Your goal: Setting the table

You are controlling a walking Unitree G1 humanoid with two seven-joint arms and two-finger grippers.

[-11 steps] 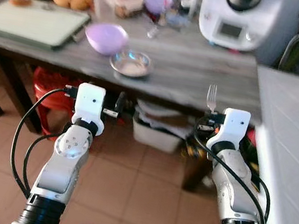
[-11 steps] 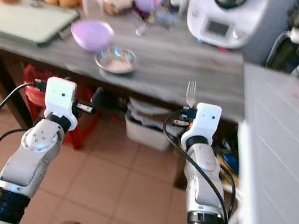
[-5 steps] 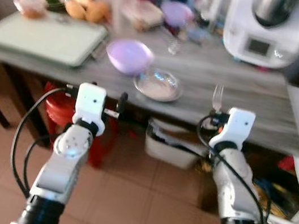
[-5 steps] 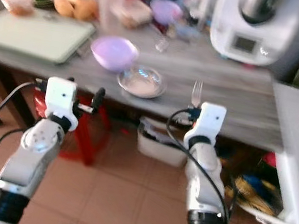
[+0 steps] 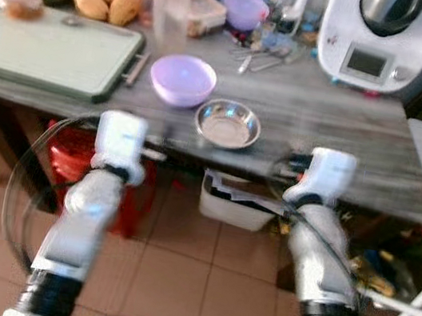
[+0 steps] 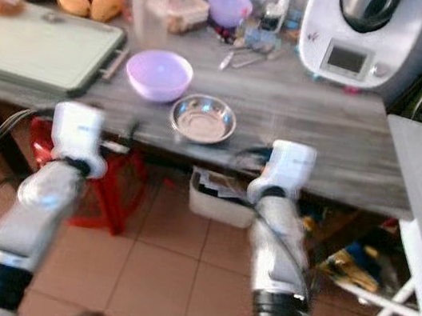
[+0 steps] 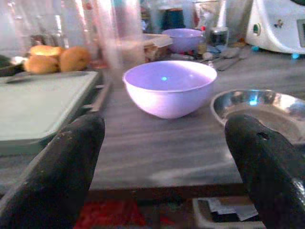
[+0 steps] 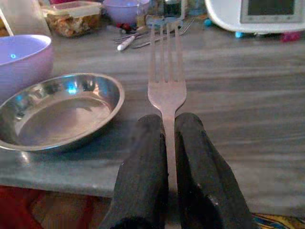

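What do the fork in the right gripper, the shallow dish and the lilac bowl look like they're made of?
Fork: metal, dull brushed grey with faint sheen, probably stainless steel. Shallow dish: polished metal, mirror reflections along its rim, likely steel. Lilac bowl: smooth, opaque and softly glossy; plastic or melamine, glazed ceramic possible. Right gripper is clamped on the fork.

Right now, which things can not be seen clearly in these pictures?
- Silver metal fork: handle hidden between right gripper fingers, right wrist view.
- Both arms: motion-blurred, eye views.
- Cutlery pile behind round steel dish: too small to sort.
- Tall clear bottle: blurred, top cut off, left wrist view.
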